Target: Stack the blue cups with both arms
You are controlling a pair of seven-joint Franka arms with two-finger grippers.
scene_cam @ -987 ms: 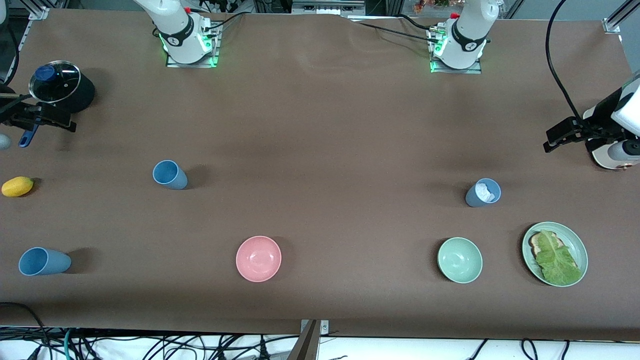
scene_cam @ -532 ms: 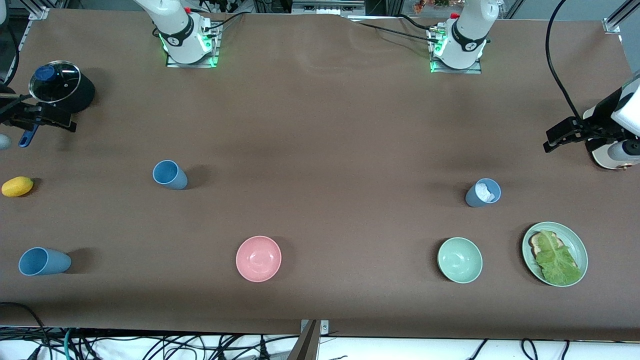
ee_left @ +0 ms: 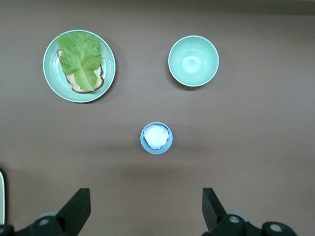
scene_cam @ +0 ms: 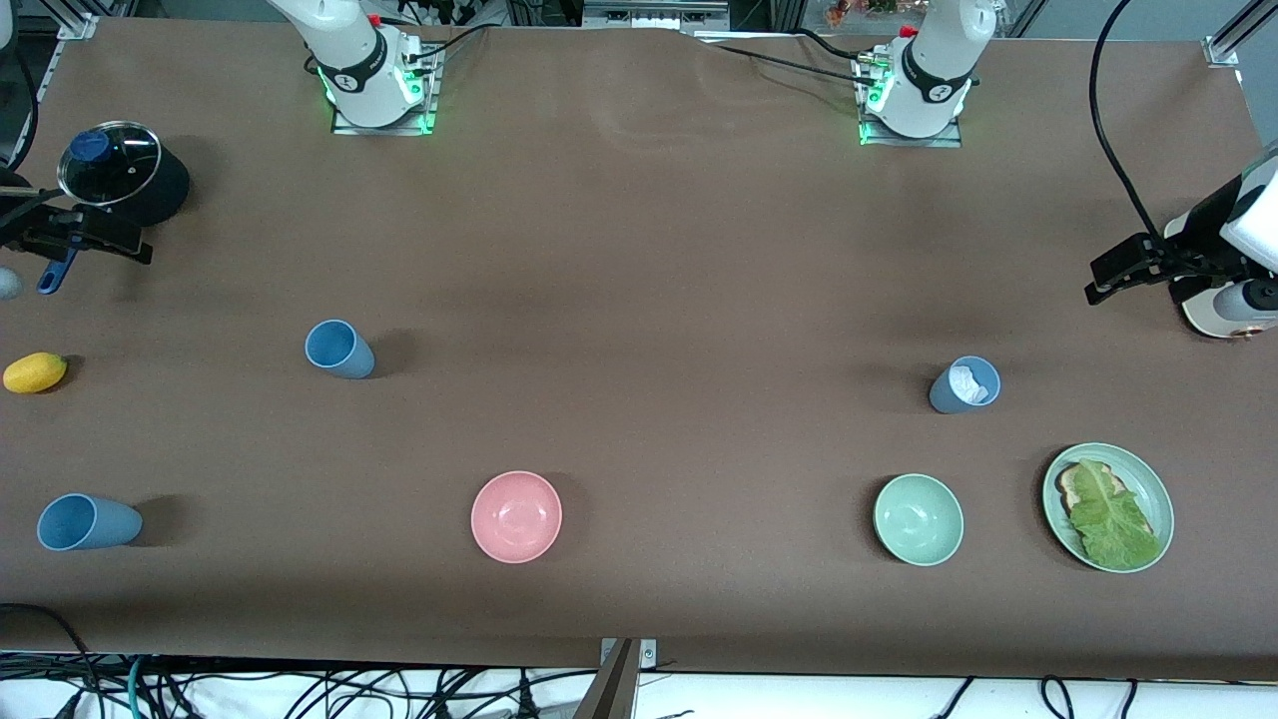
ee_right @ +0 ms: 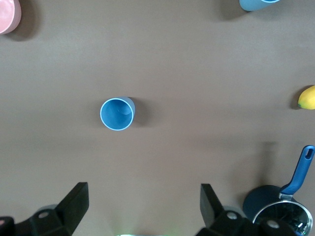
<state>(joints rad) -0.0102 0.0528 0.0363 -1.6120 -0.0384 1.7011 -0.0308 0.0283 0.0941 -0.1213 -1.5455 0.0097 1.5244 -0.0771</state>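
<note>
Three blue cups stand on the brown desk [scene_cam: 639, 250], all upright and well apart from one another; none is stacked.

Left tool [ee_left: 145, 212]: held high over the desk at the left arm's end, fingers [ee_left: 78, 210] spread wide, gripping nothing. Nearest below it stands the blue cup with white material inside [ee_left: 156, 137], free of contact. Farther out from this tool lie the pale green bowl [ee_left: 193, 60] and the green plate [ee_left: 79, 66], the plate carrying a slice of bread under a lettuce leaf [ee_left: 78, 59]. Bowl and plate sit side by side, apart, both nearer the front camera than the cup.

Right tool [ee_right: 142, 210]: held high over the desk at the right arm's end, fingers [ee_right: 76, 204] spread wide, gripping nothing. Just beside it in the right wrist view shows the black pot with a glass lid and blue handle [ee_right: 283, 214]. Below the tool stands an empty blue cup [ee_right: 117, 113], clear of everything. Farther out are the yellow lemon-like fruit [ee_right: 307, 97], the third blue cup [ee_right: 257, 4] and the pink bowl [ee_right: 7, 14], each only partly in that view. The front view shows this third cup [scene_cam: 85, 522] closest to the desk's front edge.
</note>
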